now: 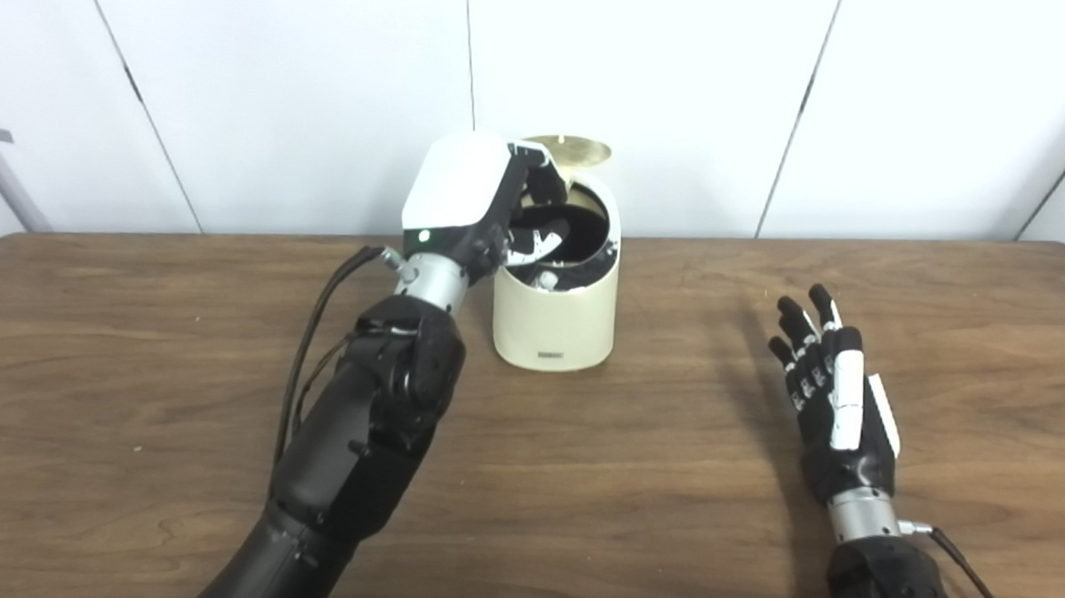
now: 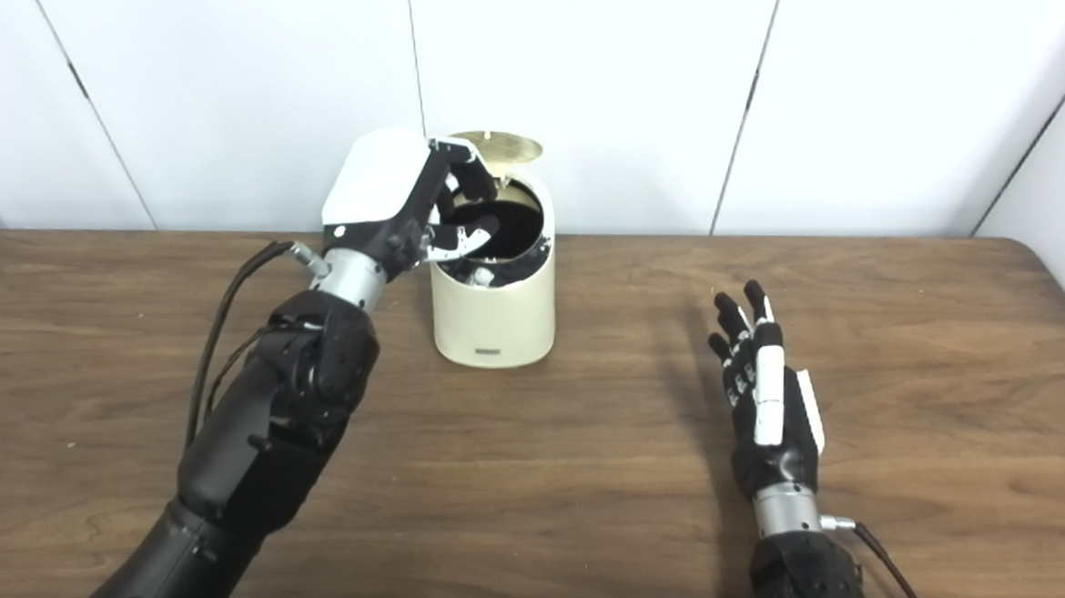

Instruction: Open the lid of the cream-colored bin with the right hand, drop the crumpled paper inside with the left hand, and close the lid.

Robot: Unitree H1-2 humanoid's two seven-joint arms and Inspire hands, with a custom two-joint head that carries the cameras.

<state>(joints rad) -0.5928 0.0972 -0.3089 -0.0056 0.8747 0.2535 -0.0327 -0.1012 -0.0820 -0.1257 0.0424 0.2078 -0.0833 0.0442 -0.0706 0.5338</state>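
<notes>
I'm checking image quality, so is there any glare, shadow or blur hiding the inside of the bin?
Left eye view: bin interior is dark, partly blocked by the left hand. Right eye view: the same; soft shadow left of the right hand; slightly soft, no strong glare.

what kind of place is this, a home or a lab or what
Probably a lab or test room rather than a home: a bare wood-grain table against plain white wall panels, with only a cream-colored bin, lid up, and the robot's left hand at its opening.

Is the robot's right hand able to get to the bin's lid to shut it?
Probably yes. The right hand is open over bare table, nothing between it and the bin. The lid stands up at the back, but the left hand hovers over the opening.
</notes>
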